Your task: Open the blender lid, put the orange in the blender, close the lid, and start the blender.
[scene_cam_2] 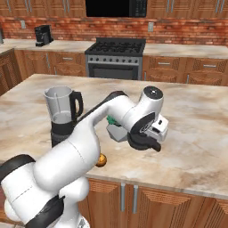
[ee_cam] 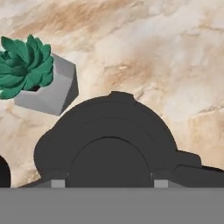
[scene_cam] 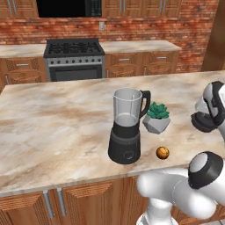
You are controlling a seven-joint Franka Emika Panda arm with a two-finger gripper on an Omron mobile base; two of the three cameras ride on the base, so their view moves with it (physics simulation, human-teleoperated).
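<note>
In the left base view the blender (scene_cam: 126, 129) stood mid-counter, its jar open at the top. The orange (scene_cam: 162, 152) lay at four o'clock from its base, apart from it, and the succulent (scene_cam: 157, 117) sat at two o'clock. At the right edge the gripper (scene_cam: 203, 121) carried the blender lid (scene_cam: 201, 122) above the counter (scene_cam: 52, 123).

In the right base view the lid (scene_cam_2: 143, 140) hung below the wrist, at three o'clock from the blender (scene_cam_2: 62, 116), with the orange (scene_cam_2: 102, 160) partly hidden behind the arm.

In the hand view the lid (ee_cam: 109, 144) sat clamped between the fingertips, the succulent (ee_cam: 37, 74) at ten o'clock. To set it down well, the lid should probably go flat on bare marble, well clear of pot and orange, jaws parting only once it rests.
</note>
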